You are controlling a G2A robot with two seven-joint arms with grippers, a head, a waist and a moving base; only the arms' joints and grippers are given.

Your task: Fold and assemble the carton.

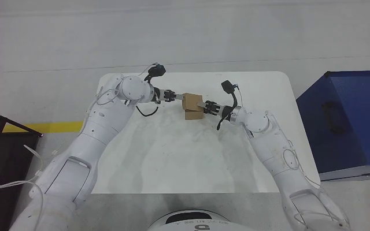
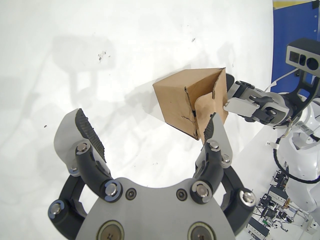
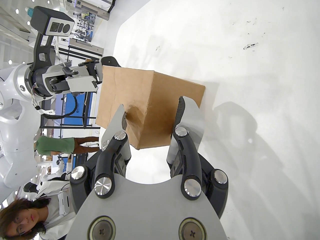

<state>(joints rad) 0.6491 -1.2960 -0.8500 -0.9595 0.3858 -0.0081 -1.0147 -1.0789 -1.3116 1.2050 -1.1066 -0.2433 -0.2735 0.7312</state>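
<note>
A small brown carton (image 1: 192, 106) hangs tilted over the far middle of the white table (image 1: 173, 161). My right gripper (image 3: 152, 114) is shut on one corner of the carton (image 3: 150, 96), and its fingers (image 3: 183, 112) dent the cardboard there. In the left wrist view the carton (image 2: 175, 96) shows a partly folded end with loose flaps. My left gripper (image 2: 147, 113) stands open wide at that end, one fingertip (image 2: 213, 123) against a flap. In the top view the left gripper (image 1: 172, 95) is at the carton's left, the right gripper (image 1: 206, 106) at its right.
A blue bin (image 1: 341, 124) stands off the table's right edge. A black frame (image 1: 14, 130) and yellow floor tape (image 1: 52, 126) lie off the left edge. The near half of the table is bare white surface.
</note>
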